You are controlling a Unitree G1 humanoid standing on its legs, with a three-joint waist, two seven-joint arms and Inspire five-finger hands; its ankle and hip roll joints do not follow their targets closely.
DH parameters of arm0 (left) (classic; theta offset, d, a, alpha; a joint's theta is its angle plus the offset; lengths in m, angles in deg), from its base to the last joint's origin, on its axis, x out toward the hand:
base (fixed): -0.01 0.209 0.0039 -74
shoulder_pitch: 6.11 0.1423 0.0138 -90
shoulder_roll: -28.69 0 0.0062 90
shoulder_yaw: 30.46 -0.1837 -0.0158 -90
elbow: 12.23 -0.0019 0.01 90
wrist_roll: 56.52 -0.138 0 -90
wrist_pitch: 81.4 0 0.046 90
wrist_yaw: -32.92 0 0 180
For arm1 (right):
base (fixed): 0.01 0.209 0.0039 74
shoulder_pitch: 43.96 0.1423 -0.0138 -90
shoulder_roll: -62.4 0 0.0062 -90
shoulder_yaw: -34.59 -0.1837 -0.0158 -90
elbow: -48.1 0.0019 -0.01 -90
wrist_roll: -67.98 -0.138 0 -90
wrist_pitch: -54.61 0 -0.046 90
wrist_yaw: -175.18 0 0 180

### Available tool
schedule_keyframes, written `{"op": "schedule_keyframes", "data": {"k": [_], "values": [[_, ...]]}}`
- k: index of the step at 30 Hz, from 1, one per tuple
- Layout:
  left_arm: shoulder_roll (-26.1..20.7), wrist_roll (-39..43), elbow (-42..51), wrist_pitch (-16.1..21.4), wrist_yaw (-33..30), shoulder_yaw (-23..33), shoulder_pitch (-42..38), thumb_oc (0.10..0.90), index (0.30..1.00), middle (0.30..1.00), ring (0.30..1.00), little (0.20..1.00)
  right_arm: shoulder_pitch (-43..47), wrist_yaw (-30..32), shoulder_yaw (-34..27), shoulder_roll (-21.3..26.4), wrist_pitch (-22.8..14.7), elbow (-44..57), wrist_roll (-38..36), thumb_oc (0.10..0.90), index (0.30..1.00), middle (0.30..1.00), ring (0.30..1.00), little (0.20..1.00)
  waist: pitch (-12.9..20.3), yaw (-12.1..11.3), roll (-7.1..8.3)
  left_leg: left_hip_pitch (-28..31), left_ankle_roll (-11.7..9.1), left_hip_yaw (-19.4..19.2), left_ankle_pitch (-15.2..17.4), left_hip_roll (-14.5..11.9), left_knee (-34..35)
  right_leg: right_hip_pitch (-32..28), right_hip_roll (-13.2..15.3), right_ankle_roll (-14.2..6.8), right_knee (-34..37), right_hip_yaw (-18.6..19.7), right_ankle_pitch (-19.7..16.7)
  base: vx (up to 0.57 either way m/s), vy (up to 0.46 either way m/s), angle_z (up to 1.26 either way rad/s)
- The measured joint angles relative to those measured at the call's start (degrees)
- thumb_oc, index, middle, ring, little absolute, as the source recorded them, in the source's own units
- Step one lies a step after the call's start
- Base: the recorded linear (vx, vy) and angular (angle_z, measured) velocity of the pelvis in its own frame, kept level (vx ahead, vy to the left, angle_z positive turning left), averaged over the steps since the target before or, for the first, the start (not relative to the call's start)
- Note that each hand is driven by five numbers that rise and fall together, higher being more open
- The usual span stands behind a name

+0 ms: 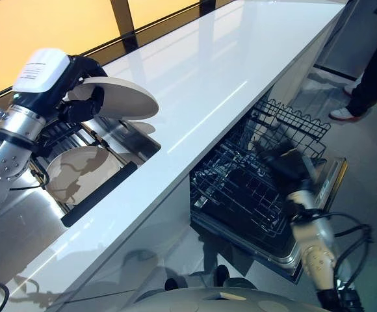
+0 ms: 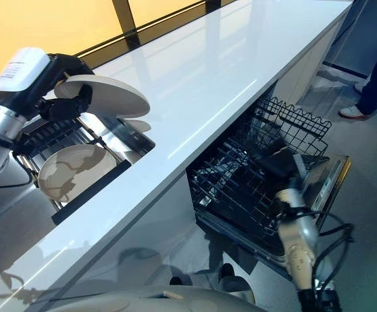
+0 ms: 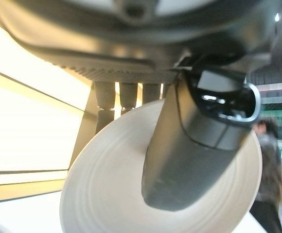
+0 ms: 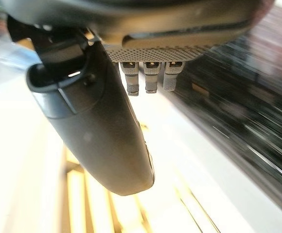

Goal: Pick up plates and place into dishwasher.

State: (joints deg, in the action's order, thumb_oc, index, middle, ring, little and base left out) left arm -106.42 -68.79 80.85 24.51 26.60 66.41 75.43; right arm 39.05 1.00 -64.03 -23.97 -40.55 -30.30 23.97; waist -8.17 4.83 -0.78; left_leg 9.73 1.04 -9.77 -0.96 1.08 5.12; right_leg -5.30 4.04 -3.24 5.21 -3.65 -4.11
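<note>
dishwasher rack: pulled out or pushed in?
Pulled out. The wire dishwasher rack sits extended over the lowered door, past the white counter edge.

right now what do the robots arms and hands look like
Both arms are silver-grey metal with rounded joints. The left hand is dark, with a white boxy cover bearing small print at its wrist. The right hand is dark too; thin black cables loop beside its forearm. Up close, each hand shows a smooth dark thumb and a row of ridged grey fingers.

Cream plate [image 1: 120, 97] held above sink, dishwasher [image 1: 260, 188] open
</note>
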Motion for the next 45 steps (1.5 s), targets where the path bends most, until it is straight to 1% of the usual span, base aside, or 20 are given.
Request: {"op": "schedule_keyframes", "data": {"k": [2,4,6,7,9,11,13,16,18,20,22,25,27,30,34,37,40,42,45], "values": [[0.24,-0.13,0.77,-0.16,-0.28,0.05,0.86,0.1,0.3,0.3,0.3,0.2,1.49,2.9,-1.22,1.97,-2.02,0.19,3.91,0.8,0.9,0.9,0.9,0.9,-0.01,0.2,-0.02,0.07,-0.02,-0.08,0.0,0.01,0.0,0.01,-0.08,0.01,0.0,0.09,-0.01,-0.01,-0.019,-0.03],[0.27,-0.11,1.36,-0.15,-0.58,0.06,0.86,0.1,0.3,0.3,0.3,0.2,2.5,6.83,-1.46,4.13,-3.74,0.23,11.19,0.8,0.9,0.9,0.9,0.9,-0.01,0.2,-0.04,0.08,-0.08,-0.1,-0.03,-0.02,0.01,0.0,-0.17,0.08,0.0,0.14,-0.06,-0.01,-0.034,-0.01],[0.27,-0.1,2.36,-0.3,-0.85,0.06,0.85,0.1,0.3,0.3,0.3,0.2,2.7,10.14,-1.89,6.22,-4.91,0.23,16.77,0.8,0.9,0.9,0.9,0.9,-0.01,0.01,-0.05,0.08,-0.08,-0.07,-0.04,-0.03,0.01,-0.01,-0.17,0.09,0.01,0.14,-0.06,-0.01,-0.042,0.0],[0.27,-0.1,2.71,-0.41,-0.93,0.06,0.85,0.1,0.3,0.3,0.3,0.2,2.79,10.93,-2.04,6.81,-5.17,0.28,18.38,0.8,0.9,0.9,0.9,0.9,-0.01,-0.02,-0.05,0.07,-0.08,-0.06,-0.04,-0.05,0.01,-0.02,-0.17,0.09,0.01,0.14,-0.06,-0.02,-0.044,0.01],[0.27,-0.03,3.53,-0.7,-1.13,0.06,0.73,0.1,0.3,0.3,0.3,0.2,3.53,13.16,-2.1,9.52,-5.26,0.69,22.33,0.8,0.9,0.9,0.9,0.9,-0.02,-0.06,-0.06,0.02,-0.08,-0.03,-0.04,-0.06,0.01,0.0,-0.11,0.09,0.01,0.15,-0.06,-0.01,-0.046,0.0],[0.27,0.99,4.07,-0.79,-1.14,0.06,0.56,0.1,0.3,0.3,0.3,0.2,4.48,13.8,-2.28,11.42,-5.87,1.94,24.38,0.8,0.9,0.9,0.9,0.9,-0.02,-0.07,-0.07,0.01,-0.08,-0.01,-0.04,-0.06,0.0,0.01,-0.13,0.09,0.01,0.14,-0.05,-0.01,-0.052,0.0],[0.44,2.09,4.59,-0.77,-1.14,0.05,0.43,0.1,0.3,0.3,0.3,0.2,5.96,11.94,-2.22,12.41,-6.37,3.16,24.56,0.8,0.9,0.9,0.9,0.9,-0.03,-0.07,-0.08,-0.01,-0.08,0.03,-0.04,-0.09,0.0,0.01,-0.17,0.09,0.01,0.14,-0.05,-0.01,-0.056,0.01],[2.28,2.14,5.07,-0.71,-1.14,-0.38,-1.5,0.1,0.3,0.3,0.3,0.2,8.21,5.82,-1.35,15.23,-6.45,4.73,24.27,0.8,0.9,0.9,0.9,0.9,-0.05,-0.56,-0.11,-0.07,-0.09,0.27,-0.05,-0.11,-0.01,-0.03,-0.16,0.1,0.02,0.03,-0.05,-0.01,-0.061,0.03],[3.25,2.23,5.17,-0.58,-1.14,-1.1,-3.04,0.1,0.3,0.3,0.3,0.2,11.1,1.32,0.47,16.82,-6.1,5.09,24.24,0.8,0.9,0.9,0.9,0.9,-0.04,-0.78,-0.11,-0.08,-0.11,0.52,-0.09,-0.1,-0.01,-0.13,-0.15,0.12,0.02,-0.05,-0.04,0.0,-0.057,0.05],[4.12,3.39,5.19,-0.18,-1.13,-2.63,-4.88,0.1,0.3,0.3,0.3,0.2,13.93,-3.41,3.1,19.14,-4.54,5.52,24.21,0.8,0.9,0.9,0.9,0.9,-0.04,-1.07,-0.1,-0.19,-0.15,0.86,-0.18,-0.07,-0.01,-0.17,-0.14,0.12,0.02,-0.12,-0.03,0.0,-0.064,0.07],[4.85,3.9,5.23,0.68,-1.08,-4.77,-7.06,0.1,0.3,0.3,0.3,0.2,16.6,-7.72,6.4,21.5,-2.16,5.99,24.4,0.8,0.9,0.9,0.9,0.9,-0.04,-1.62,-0.1,-0.24,-0.19,1.12,-0.24,-0.06,-0.02,-0.22,-0.17,0.13,0.02,-0.33,-0.03,0.01,-0.058,0.08],[5.59,3.91,5.63,1.31,-0.94,-7.1,-9.48,0.1,0.3,0.3,0.3,0.2,19.73,-11.4,10.17,22.17,0.96,6.08,24.65,0.8,0.9,0.9,0.9,0.9,-0.04,-2.4,-0.07,-0.43,-0.25,1.75,-0.35,-0.04,-0.02,-0.25,-0.2,0.14,0.03,-0.82,-0.02,0.02,-0.052,0.08],[6.53,3.91,5.63,1.88,-0.83,-8.38,-10.8,0.1,0.3,0.3,0.3,0.2,21.31,-12.55,12.1,22.19,2.81,6.03,24.96,0.8,0.9,0.9,0.9,0.9,-0.05,-3.07,-0.06,-0.48,-0.28,2.07,-0.4,-0.05,-0.03,-0.36,-0.21,0.14,0.03,-1.4,-0.01,0.03,-0.049,0.09],[6.63,3.91,5.57,1.89,-0.77,-10.98,-12.62,0.1,0.3,0.3,0.3,0.2,23.16,-12.65,13.73,22.18,3.8,5.84,25.06,0.8,0.9,0.9,0.9,0.9,-0.1,-3.48,0.06,-0.48,-0.28,2.52,-0.47,-0.05,-0.02,-0.59,-0.21,0.13,0.03,-1.59,0.01,0.02,-0.032,0.08],[6.69,3.92,5.57,1.93,-0.61,-13.61,-14.54,0.1,0.3,0.3,0.3,0.2,25.36,-12.7,14.7,22.15,3.85,5.82,25.17,0.8,0.9,0.9,0.9,0.9,-0.13,-3.47,0.11,-0.52,-0.34,3.01,-0.63,-0.04,-0.02,-0.8,-0.19,0.1,0.03,-1.83,0.06,0.01,-0.024,0.06],[8.18,4.38,5.57,2.11,-0.51,-13.95,-15.06,0.1,0.3,0.3,0.3,0.2,26.72,-12.64,15.58,21.88,3.9,5.81,25.18,0.8,0.9,0.9,0.9,0.9,-0.14,-3.39,0.11,-0.52,-0.37,3.33,-0.77,-0.06,-0.02,-0.95,-0.19,0.1,0.03,-2.0,0.07,0.01,-0.017,0.05],[9.92,4.38,5.59,2.13,0.35,-14.19,-15.71,0.1,0.3,0.3,0.3,0.2,27.97,-12.63,17.71,21.48,4.25,5.78,25.2,0.8,0.9,0.9,0.9,0.9,-0.14,-3.33,0.12,-0.52,-0.4,3.55,-0.91,-0.06,-0.02,-1.03,-0.19,0.1,0.03,-2.15,0.07,0.01,-0.005,0.03],[10.11,4.37,5.63,2.13,1.06,-15.25,-16.57,0.1,0.3,0.3,0.3,0.2,28.48,-12.75,18.89,21.01,4.71,5.79,25.2,0.8,0.9,0.9,0.9,0.9,-0.13,-3.41,0.17,-0.52,-0.4,3.76,-0.99,-0.06,-0.02,-1.11,-0.19,0.1,0.03,-2.35,0.07,0.02,-0.001,0.05],[10.15,4.37,5.91,2.15,1.89,-16.28,-16.81,0.1,0.3,0.3,0.3,0.2,28.59,-12.76,19.1,19.78,5.47,5.79,25.18,0.8,0.9,0.9,0.9,0.9,-0.15,-3.54,0.21,-0.52,-0.37,3.88,-1.06,-0.02,-0.02,-1.16,-0.14,0.1,0.03,-2.45,0.07,0.01,0.001,0.01]]}}
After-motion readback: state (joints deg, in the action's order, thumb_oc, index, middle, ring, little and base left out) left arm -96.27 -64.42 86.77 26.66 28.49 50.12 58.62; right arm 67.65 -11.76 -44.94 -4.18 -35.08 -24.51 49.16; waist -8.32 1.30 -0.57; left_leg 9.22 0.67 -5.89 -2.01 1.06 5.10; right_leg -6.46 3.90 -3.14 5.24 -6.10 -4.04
